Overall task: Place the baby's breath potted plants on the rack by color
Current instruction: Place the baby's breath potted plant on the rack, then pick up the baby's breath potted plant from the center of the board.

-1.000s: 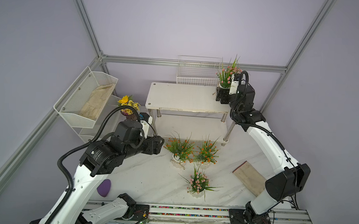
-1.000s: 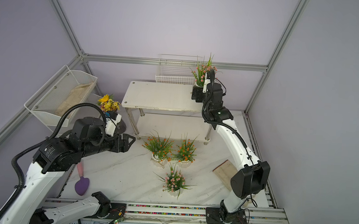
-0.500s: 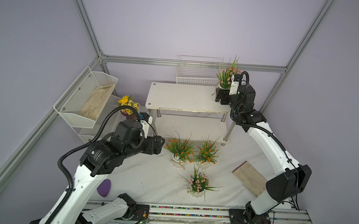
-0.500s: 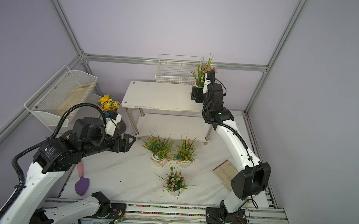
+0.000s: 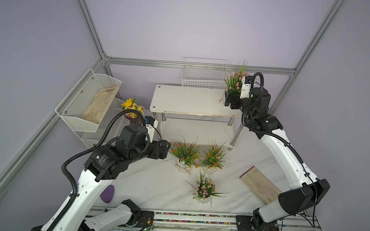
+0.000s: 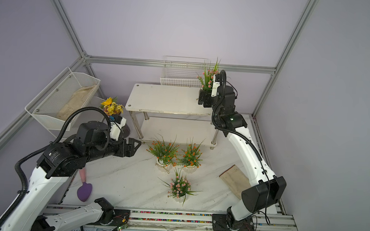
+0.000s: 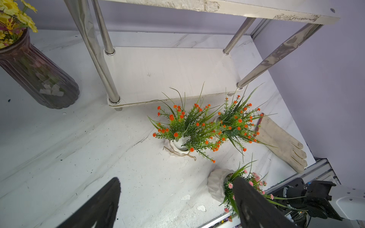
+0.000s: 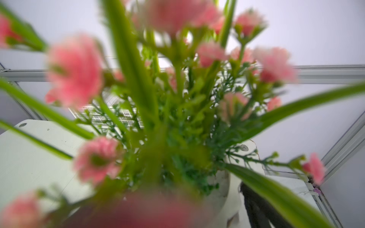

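On the rack (image 5: 180, 100), top board, right end: a pink plant (image 5: 235, 79) stands upright close to the corner.
Right gripper (image 5: 229, 100): jaws set wide either side of that pot. They aren't pinching it, though leaves fill its wrist view.
Left gripper (image 7: 176, 178): wide open and empty, high over the table (image 5: 153, 184), pointing at the nearer orange plant (image 5: 185, 152) but not touching it.
On the table: that plant and the other orange plant (image 5: 213, 155) stand side by side before the rack, leaves interlaced. The second pink plant (image 5: 204, 187) stands apart, nearer the arm bases.
Step, as I read it: let go of the shelved pot and start on an orange one.
Doing it well: draw the right gripper back level so it neither drags the leaves nor nudges the pot off the corner. The left should grip the white pot low, not the greenery, and lift straight up to free the tangled leaves.
Sorting: the oranges probably go on the lower board, leaving room on top for the second pink plant.
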`<action>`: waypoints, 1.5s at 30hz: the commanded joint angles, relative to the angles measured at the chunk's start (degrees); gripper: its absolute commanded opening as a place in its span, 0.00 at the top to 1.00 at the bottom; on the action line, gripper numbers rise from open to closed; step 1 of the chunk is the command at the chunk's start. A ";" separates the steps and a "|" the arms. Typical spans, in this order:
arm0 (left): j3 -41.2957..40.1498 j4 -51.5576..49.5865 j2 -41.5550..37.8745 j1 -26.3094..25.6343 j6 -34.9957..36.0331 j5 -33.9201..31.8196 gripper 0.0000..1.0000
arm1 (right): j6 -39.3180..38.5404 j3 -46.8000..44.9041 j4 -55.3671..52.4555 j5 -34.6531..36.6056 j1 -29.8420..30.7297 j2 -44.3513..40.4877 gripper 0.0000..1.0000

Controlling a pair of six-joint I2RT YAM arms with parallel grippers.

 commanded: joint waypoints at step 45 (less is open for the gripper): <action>-20.95 8.67 -11.89 0.28 -0.76 -1.00 0.07 | 41.81 -42.30 -43.46 -8.06 22.32 -33.45 0.37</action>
